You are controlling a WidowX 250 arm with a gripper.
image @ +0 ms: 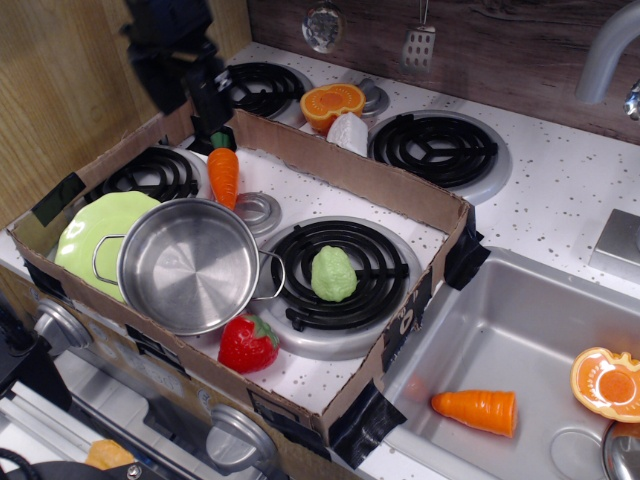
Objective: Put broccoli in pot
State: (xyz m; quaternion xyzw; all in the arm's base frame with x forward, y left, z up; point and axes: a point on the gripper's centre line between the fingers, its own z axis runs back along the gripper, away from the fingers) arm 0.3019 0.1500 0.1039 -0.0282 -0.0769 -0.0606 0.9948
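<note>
A flat light green plate (88,236) lies at the left end of the cardboard box (345,170); the shiny round steel pot (188,263) sits partly on it, empty; above, the blurred black gripper (208,112) hangs over the box's back corner, its jaws too smeared to tell open or closed; an orange toy carrot (224,174) lies below it; the pale green bumpy broccoli (333,273) rests on the black burner (345,262) right of the pot.
</note>
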